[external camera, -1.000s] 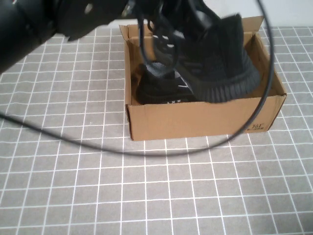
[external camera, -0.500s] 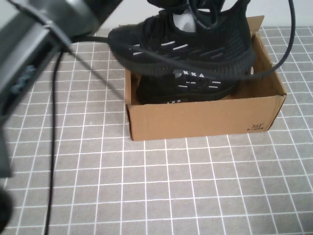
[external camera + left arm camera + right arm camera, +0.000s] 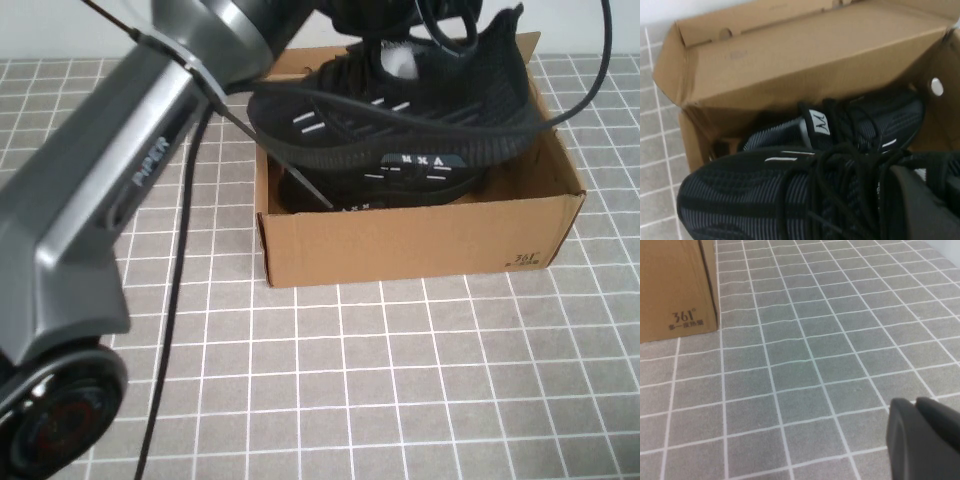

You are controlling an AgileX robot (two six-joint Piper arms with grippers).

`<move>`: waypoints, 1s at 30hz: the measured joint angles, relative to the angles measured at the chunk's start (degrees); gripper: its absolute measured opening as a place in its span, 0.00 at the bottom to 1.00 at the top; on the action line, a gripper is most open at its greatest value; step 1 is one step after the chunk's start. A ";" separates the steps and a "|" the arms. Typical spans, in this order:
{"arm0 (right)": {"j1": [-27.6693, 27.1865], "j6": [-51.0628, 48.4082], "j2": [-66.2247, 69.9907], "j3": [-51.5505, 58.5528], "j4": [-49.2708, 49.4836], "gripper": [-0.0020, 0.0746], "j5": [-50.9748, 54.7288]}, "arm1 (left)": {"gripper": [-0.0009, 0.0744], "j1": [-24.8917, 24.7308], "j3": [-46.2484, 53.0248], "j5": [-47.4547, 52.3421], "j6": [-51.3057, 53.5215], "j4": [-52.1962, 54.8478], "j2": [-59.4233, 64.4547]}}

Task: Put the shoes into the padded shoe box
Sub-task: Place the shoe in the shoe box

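The brown cardboard shoe box (image 3: 400,245) stands on the checked cloth. One black knit sneaker (image 3: 375,192) lies inside it on its side. My left gripper (image 3: 395,18) is shut on the second black sneaker (image 3: 400,110) at its collar and holds it level just above the box, toe to the left. In the left wrist view the held sneaker (image 3: 765,200) fills the foreground, the boxed sneaker (image 3: 865,125) lies beyond it, and the box's far wall (image 3: 790,60) stands behind. My right gripper (image 3: 925,437) is shut and empty, low over the cloth to the right of the box (image 3: 675,285).
My grey left arm (image 3: 120,220) crosses the left half of the high view, with black cables (image 3: 180,300) hanging by it. The grey checked cloth (image 3: 400,380) covers the table around the box. The box's flaps stand open at the far side.
The held sneaker has turned level and sunk lower over the box, shifting a little right. My left arm has swung further into the high view. The boxed sneaker has not moved.
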 joint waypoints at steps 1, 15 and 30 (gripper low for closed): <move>0.00 0.00 0.00 0.00 0.00 0.02 0.00 | 0.01 0.00 0.00 0.00 -0.09 0.00 0.32; 0.00 0.00 0.00 0.00 0.00 0.02 0.00 | 0.01 0.51 -0.13 -0.93 -10.46 -0.18 6.54; 0.00 0.00 0.00 0.00 0.00 0.02 0.00 | 0.01 0.60 -0.13 -3.53 -10.58 -5.00 8.52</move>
